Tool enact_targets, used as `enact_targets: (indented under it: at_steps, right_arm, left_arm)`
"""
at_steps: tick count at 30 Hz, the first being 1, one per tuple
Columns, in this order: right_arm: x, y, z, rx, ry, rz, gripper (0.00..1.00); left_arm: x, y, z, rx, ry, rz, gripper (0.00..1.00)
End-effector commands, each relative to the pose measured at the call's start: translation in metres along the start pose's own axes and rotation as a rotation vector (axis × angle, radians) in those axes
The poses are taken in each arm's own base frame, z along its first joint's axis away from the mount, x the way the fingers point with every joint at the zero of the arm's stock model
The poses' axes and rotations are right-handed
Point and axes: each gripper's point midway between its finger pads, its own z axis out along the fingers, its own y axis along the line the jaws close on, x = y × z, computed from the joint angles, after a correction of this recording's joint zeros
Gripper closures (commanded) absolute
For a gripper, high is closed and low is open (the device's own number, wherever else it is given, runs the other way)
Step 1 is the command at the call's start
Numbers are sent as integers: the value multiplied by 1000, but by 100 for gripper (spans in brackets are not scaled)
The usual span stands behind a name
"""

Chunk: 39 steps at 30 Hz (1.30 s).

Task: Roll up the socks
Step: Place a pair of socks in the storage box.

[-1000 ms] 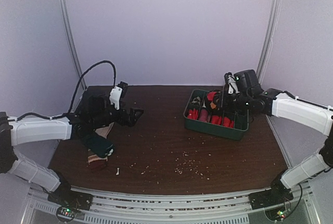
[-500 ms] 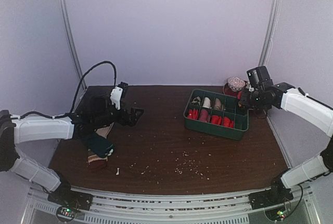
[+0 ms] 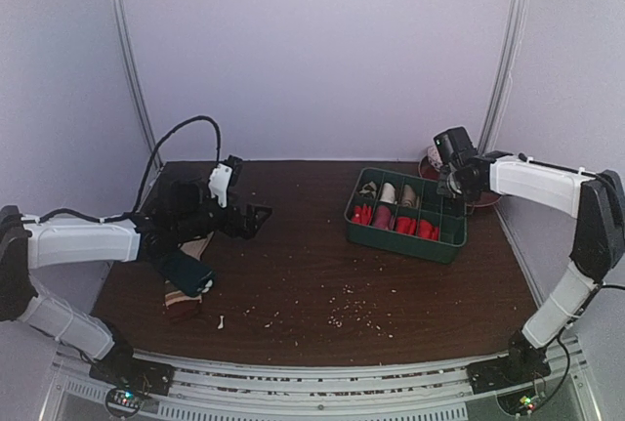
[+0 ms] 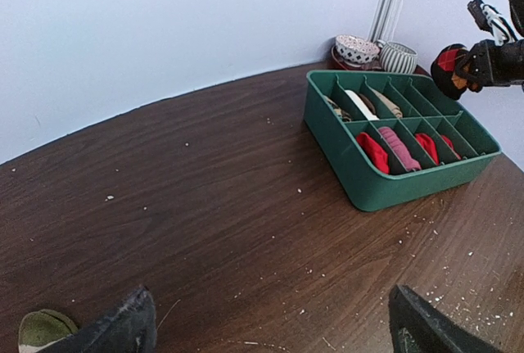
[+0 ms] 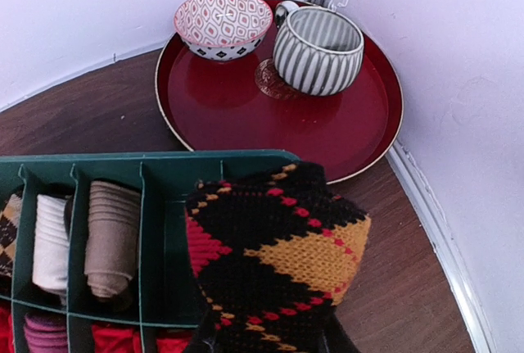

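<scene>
Top external view shows the left gripper [image 3: 252, 218] raised over the left side of the brown table [image 3: 293, 274], its jaws spread as wide as they go and holding nothing; under that arm, at the near left of the table, lies the red sock [image 3: 183, 301], flat and with a beige band across it. Pale crumbs [image 3: 352, 315] are scattered over the near middle of the table.

On the far right, the right gripper [image 3: 450, 185] is partly closed on the argyle sock [image 5: 270, 263], a black bundle with red, orange and yellow diamonds; the right wrist view shows the bundle filling the space between the jaws, while the fingers themselves are mostly hidden behind the fabric. The left wrist view shows the argyle sock [image 4: 449, 70] held in the air, above and just beyond the far right corner of the green tray [image 4: 368, 199].

That green tray [image 3: 402, 237] sits right of centre and is split into compartments; rolled socks [image 5: 110, 238] in beige, white, pink and red fill several of them. Just beyond it, in the far right corner, a round red plate [image 5: 327, 136] carries a patterned bowl [image 5: 223, 21] and a striped cup [image 5: 318, 48] side by side, close to one another.
</scene>
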Motion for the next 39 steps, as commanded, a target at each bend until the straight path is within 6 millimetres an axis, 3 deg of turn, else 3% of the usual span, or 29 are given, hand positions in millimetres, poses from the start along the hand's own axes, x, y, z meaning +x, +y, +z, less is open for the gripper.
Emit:
enact_targets:
  at_steps: [1, 9, 23, 30, 39]
  right_arm:
    - [-24, -9, 10, 131, -88, -13, 100]
    - [-22, -2, 29, 184, -84, -81, 100]
    - [21, 23, 75, 173, 52, -158, 100]
    - [36, 40, 77, 84, 109, -129, 100]
    - [29, 59, 63, 34, 115, -151, 100]
  left_arm:
    - [-16, -4, 1, 26, -49, -2, 2]
    - [-11, -5, 3, 37, -34, 6, 2]
    - [-2, -4, 7, 34, -4, 11, 2]
    - [1, -4, 10, 35, 5, 11, 2]
    - [4, -4, 13, 34, 17, 12, 2]
